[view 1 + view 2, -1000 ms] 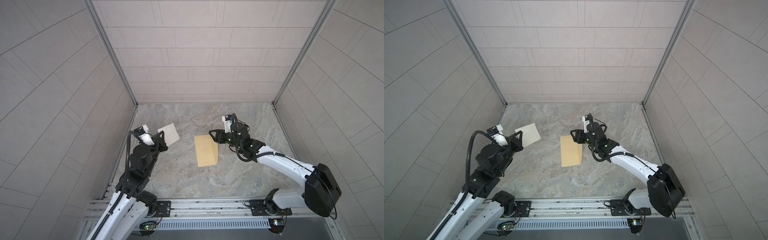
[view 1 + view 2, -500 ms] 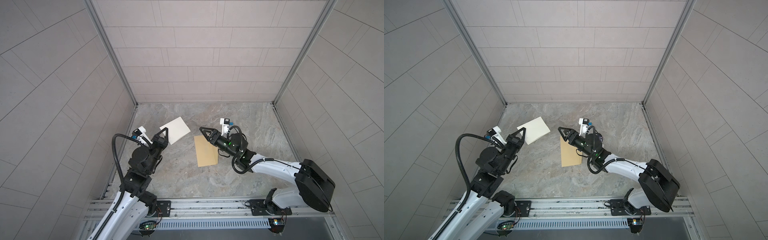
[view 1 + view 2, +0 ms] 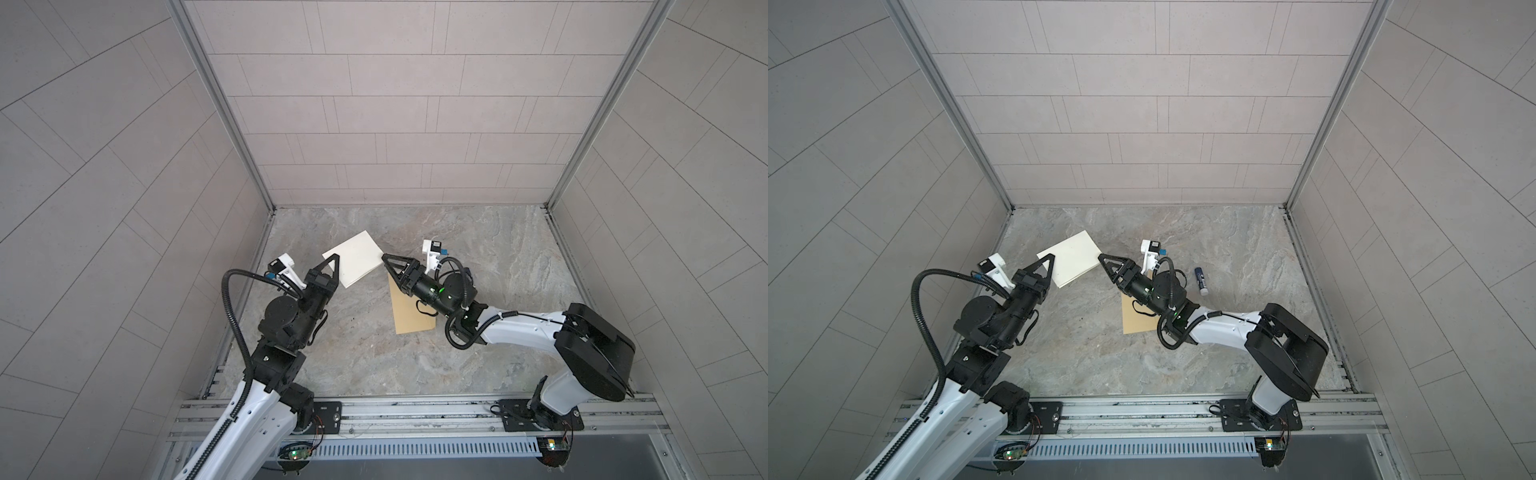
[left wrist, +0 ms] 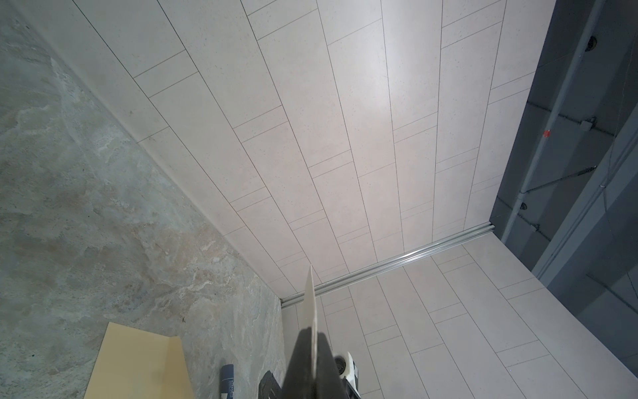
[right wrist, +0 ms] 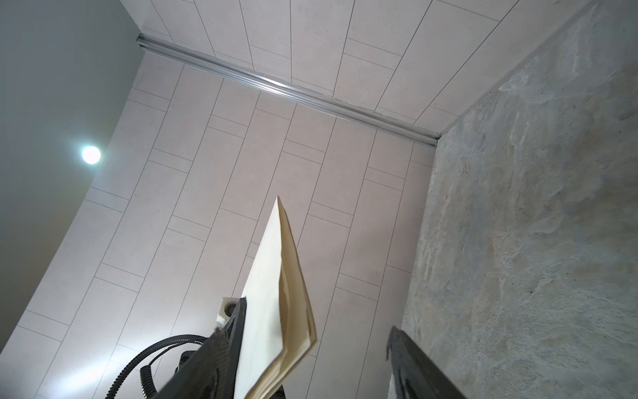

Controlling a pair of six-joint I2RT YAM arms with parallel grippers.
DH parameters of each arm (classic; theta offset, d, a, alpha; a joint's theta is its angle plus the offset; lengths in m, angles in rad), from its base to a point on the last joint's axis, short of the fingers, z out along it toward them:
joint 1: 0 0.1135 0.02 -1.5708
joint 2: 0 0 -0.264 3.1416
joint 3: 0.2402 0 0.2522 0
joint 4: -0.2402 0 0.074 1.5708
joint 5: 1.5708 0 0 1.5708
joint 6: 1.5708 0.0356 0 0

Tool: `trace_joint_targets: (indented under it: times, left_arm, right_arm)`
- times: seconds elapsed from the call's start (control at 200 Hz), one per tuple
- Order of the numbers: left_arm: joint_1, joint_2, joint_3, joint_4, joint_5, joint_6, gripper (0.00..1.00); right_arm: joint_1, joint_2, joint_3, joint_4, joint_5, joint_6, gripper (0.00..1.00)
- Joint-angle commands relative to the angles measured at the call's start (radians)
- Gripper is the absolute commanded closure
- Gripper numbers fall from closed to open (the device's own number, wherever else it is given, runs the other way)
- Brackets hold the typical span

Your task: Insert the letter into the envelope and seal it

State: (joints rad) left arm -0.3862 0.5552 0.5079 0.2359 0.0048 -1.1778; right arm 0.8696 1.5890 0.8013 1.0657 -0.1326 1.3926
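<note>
Left claw [image 3: 335, 266]: clamped on letter [image 3: 355, 257].
Right claw [image 3: 388, 266]: jaws apart, letter's far edge between them.
Envelope [image 3: 405, 316]: on worktop [image 3: 478, 249], beneath that claw.

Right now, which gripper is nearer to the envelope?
Right. The right gripper hangs open over the far end of the envelope, its fingers either side of the letter's edge. The left gripper is off to the envelope's left, shut on the letter's opposite edge.

matt paper letter [image 3: 353, 257], matt paper envelope [image 3: 406, 318]
</note>
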Motion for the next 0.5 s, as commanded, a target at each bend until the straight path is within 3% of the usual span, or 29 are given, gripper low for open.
trace_joint_targets:
  times: [0.0, 0.15, 0.495]
  left_arm:
    - [0.006, -0.004, -0.016, 0.048, 0.021, -0.003, 1.0]
    - [0.006, -0.007, -0.023, 0.051, 0.032, 0.008, 1.0]
    - [0.005, -0.007, -0.027, 0.044, 0.08, 0.12, 0.97]
  right_arm:
    - [0.016, 0.02, 0.043, 0.078, 0.008, 0.057, 0.3]
    - [0.025, 0.044, 0.077, 0.077, 0.008, 0.057, 0.43]
    - [0.022, 0.066, 0.108, 0.057, 0.016, 0.004, 1.0]
